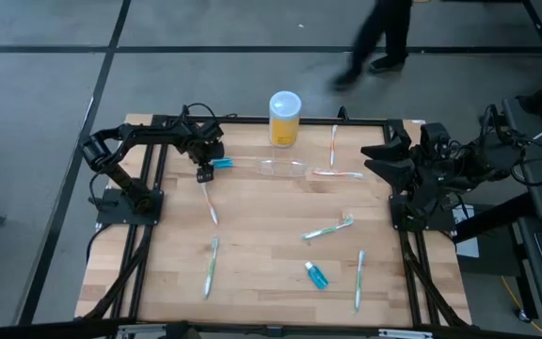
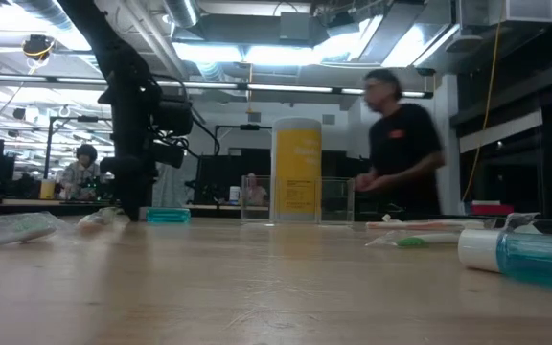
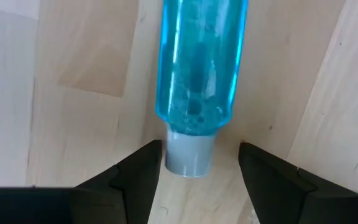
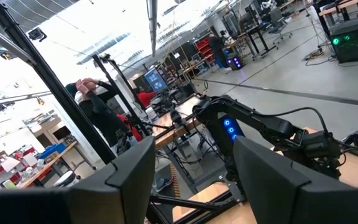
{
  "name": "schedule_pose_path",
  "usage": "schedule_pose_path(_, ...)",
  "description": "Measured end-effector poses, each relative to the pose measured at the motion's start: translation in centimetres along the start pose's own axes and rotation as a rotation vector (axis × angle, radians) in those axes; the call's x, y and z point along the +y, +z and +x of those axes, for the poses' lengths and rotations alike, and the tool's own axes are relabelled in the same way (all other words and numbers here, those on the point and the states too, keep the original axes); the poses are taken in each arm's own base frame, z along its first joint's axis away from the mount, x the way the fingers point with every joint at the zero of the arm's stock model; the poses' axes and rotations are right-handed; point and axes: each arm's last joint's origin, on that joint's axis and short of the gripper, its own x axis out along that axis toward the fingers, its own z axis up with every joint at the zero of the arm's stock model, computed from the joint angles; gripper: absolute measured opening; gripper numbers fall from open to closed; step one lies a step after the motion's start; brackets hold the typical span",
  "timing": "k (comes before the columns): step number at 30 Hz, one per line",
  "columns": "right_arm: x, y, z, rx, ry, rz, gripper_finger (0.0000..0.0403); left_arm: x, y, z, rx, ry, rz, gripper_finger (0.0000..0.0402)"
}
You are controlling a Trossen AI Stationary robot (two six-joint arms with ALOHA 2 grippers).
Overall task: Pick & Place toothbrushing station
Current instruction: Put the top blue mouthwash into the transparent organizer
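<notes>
The toothbrushing station, a clear see-through holder (image 1: 283, 168), lies on the wooden table in front of the yellow white-lidded container (image 1: 284, 118); it also shows faintly in the low view (image 2: 338, 201). My left gripper (image 1: 203, 172) is low over the table at the far left, open. Its fingers stand on either side of the grey cap (image 3: 190, 155) of a small blue bottle (image 3: 197, 62) that lies on its side, and I see no touch. My right gripper (image 1: 376, 160) is open and empty at the table's right edge, pointing about level across the table.
Several toothbrushes lie about the table: (image 1: 210, 202), (image 1: 210, 266), (image 1: 329, 229), (image 1: 358, 280), (image 1: 335, 146). A second blue bottle (image 1: 316, 275) lies near the front. A person (image 1: 379, 38) walks past the far edge. A black frame (image 1: 252, 121) borders the table.
</notes>
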Motion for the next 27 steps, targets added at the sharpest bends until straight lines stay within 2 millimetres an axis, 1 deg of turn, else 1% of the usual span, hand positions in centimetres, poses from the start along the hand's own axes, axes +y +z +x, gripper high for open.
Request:
schedule_pose_path(4,0.1,-0.1,0.1,-0.002,0.0,0.001,0.022,0.1,0.2,0.0,-0.019,0.005,-0.005,0.0213)
schedule_pose_path(7,0.2,-0.2,0.3,-0.001,-0.001,0.0,0.022,0.1,0.1,0.1,-0.022,0.008,-0.011,0.0194)
schedule_pose_path(10,0.3,-0.3,0.5,-0.003,0.0,0.0,0.022,0.0,-0.1,0.3,-0.019,0.009,-0.038,0.0152)
schedule_pose_path(13,0.4,-0.4,0.7,-0.006,0.002,-0.01,0.022,-0.1,-0.2,0.3,-0.017,-0.003,-0.074,0.0095)
schedule_pose_path(18,0.5,-0.4,0.7,-0.014,0.006,-0.013,0.022,-0.2,-0.2,0.3,-0.035,-0.05,-0.16,0.0092)
schedule_pose_path(20,0.5,-0.4,0.7,-0.017,0.007,-0.013,0.022,-0.3,-0.2,0.0,-0.066,-0.102,-0.185,0.0092)
schedule_pose_path(23,0.6,-0.3,0.8,-0.023,0.01,-0.02,0.022,-1.1,-0.2,-0.6,-0.124,-0.287,-0.234,0.0092)
schedule_pose_path(27,0.8,-0.7,1.2,-0.023,0.008,-0.041,0.022,-1.5,0.4,-2.5,-0.271,-0.489,-0.305,0.0092)
